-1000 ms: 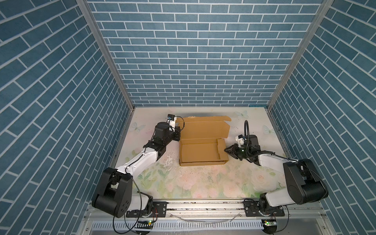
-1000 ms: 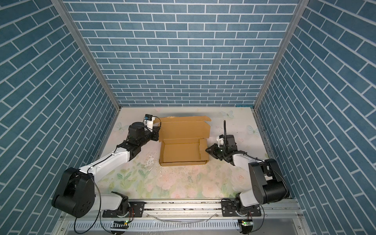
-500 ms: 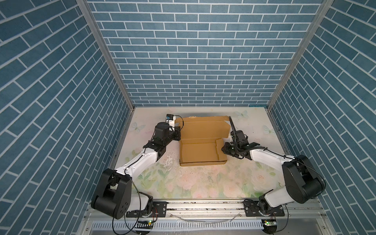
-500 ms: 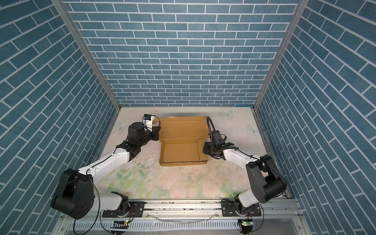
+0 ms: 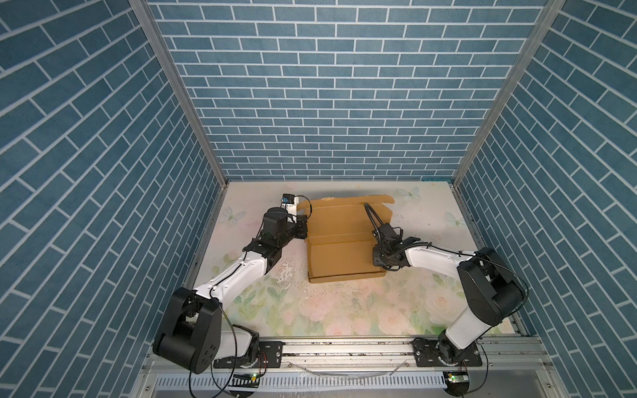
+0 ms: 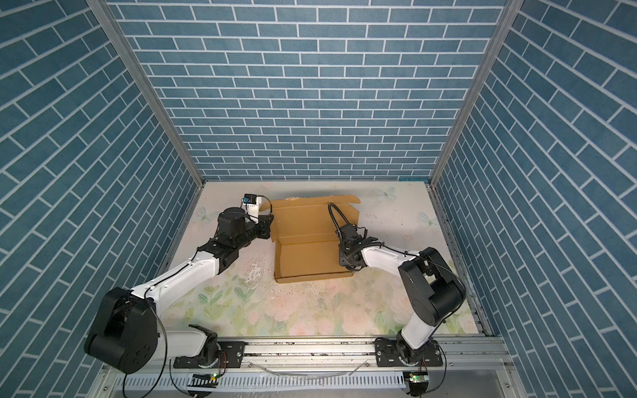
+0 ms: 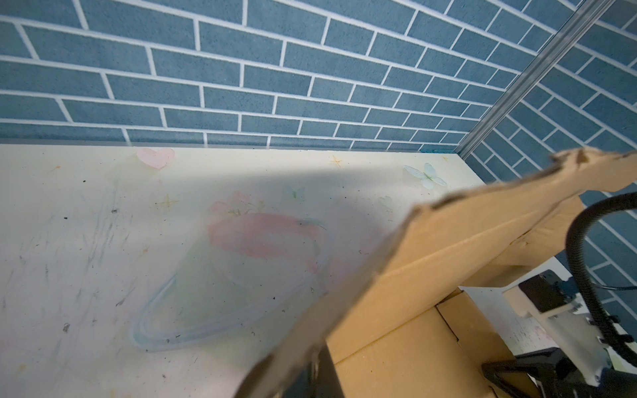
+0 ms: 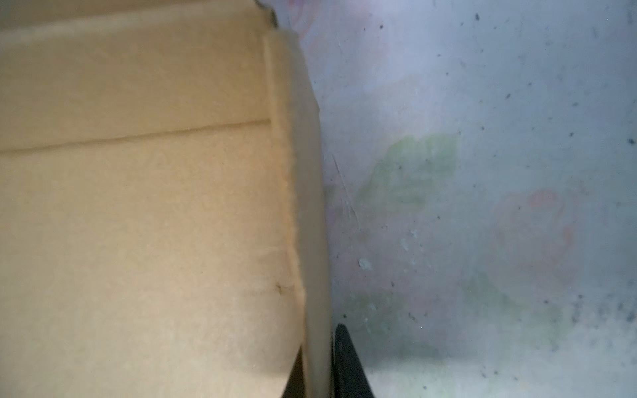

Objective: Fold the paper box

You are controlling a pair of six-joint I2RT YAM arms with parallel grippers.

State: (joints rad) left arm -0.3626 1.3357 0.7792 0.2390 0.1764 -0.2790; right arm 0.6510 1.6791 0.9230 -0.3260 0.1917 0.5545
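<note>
The paper box [image 5: 339, 256] sits open on the bench [image 5: 344, 310] with its long axis running across between the two arms and its lid raised at the far side. The right pincer [image 5: 376, 268] is clenched on the tray's right-hand wall, and the left pincer [image 5: 303, 228] is clenched on the lid's left edge. The lid probably has to swing forward next, so the left arm, nearer it, should lead.

The paper box [image 5: 344, 256] lies on the table [image 5: 327, 310], toward the back — the left gripper [image 5: 304, 226] at its left edge, the right gripper [image 5: 376, 263] on its right side wall.
</note>
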